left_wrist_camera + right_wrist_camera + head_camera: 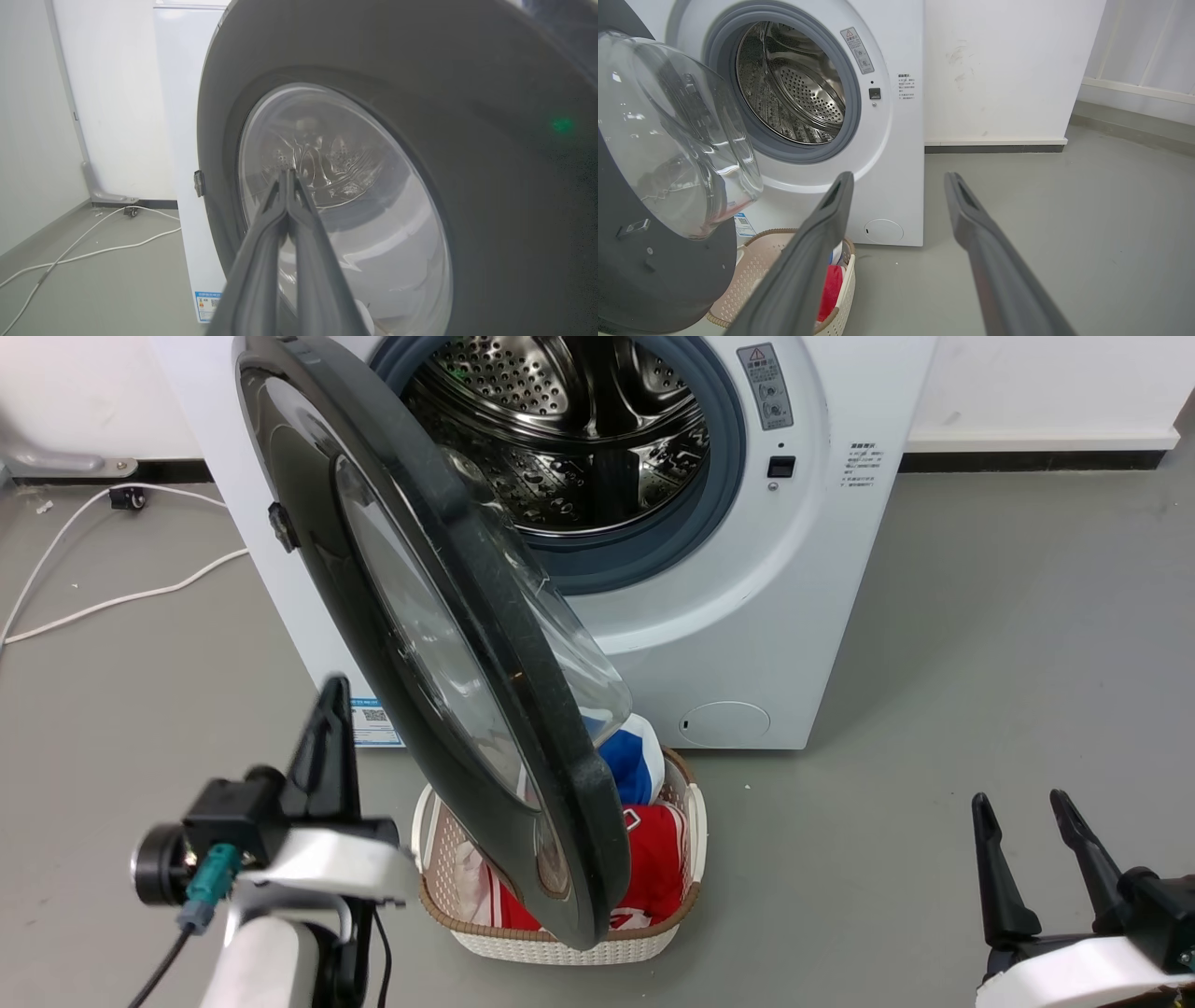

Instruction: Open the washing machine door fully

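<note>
Left wrist view | left gripper (pixel 286 172) together, by washing machine door (pixel 490 177) | right gripper (pixel 899 177) apart

We count one white front-loading washing machine (pixel 794 616), with one large round glossy black door (pixel 485 616), one perforated steel drum (pixel 579 429) and one small round white cover flap (pixel 724 722). One beige-and-white plastic laundry basket (pixel 560 947) holds at least two garments. Two white cables (pixel 121 600) lie on the grey floor (pixel 980 663). We see two grippers, the left gripper (pixel 334 695) and the right gripper (pixel 1019 798), each with two dark fingers (pixel 994 868).
</note>
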Available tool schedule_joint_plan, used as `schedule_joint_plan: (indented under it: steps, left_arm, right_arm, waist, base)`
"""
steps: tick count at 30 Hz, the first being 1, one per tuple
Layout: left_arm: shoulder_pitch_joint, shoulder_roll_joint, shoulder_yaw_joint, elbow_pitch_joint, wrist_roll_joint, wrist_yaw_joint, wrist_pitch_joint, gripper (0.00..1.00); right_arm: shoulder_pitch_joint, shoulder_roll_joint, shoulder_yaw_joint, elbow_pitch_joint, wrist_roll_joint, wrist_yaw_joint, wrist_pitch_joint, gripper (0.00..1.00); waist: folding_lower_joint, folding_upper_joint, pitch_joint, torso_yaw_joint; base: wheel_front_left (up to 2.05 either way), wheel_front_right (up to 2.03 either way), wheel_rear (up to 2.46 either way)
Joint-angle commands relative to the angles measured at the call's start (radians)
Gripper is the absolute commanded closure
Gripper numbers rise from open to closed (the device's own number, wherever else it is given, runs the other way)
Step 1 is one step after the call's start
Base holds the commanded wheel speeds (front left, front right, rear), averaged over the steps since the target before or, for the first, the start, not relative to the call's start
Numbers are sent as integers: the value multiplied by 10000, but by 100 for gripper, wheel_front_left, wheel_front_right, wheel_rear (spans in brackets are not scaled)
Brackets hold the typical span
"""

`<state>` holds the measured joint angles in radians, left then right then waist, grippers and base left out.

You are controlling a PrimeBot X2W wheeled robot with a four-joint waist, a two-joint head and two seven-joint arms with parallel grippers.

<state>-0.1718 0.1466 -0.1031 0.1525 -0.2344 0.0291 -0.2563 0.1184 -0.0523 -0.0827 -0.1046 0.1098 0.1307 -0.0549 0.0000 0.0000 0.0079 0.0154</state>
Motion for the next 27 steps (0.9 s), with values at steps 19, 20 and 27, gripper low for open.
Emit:
schedule_joint_plan:
  steps: [19,20,27]
  left_arm:
    - [-1388,-295,-1255,-5236,258,34,1044,100]
    - [-1313,-337,-1446,-5366,184,-29,1301,100]
    - [-961,-564,-3205,-5982,-455,-591,2822,100]
  right_arm:
    - [60,35,25,82,322,0,-65,0]
    - [85,36,24,83,345,1,-58,0]
    - [186,34,-1,117,383,0,0,0]
  waist:
    - [0,0,-75,38]
    - [0,0,-78,54]
    - [0,0,-52,298]
  base:
    - [0,0,0]
    - [0,0,0]
    - [0,0,0]
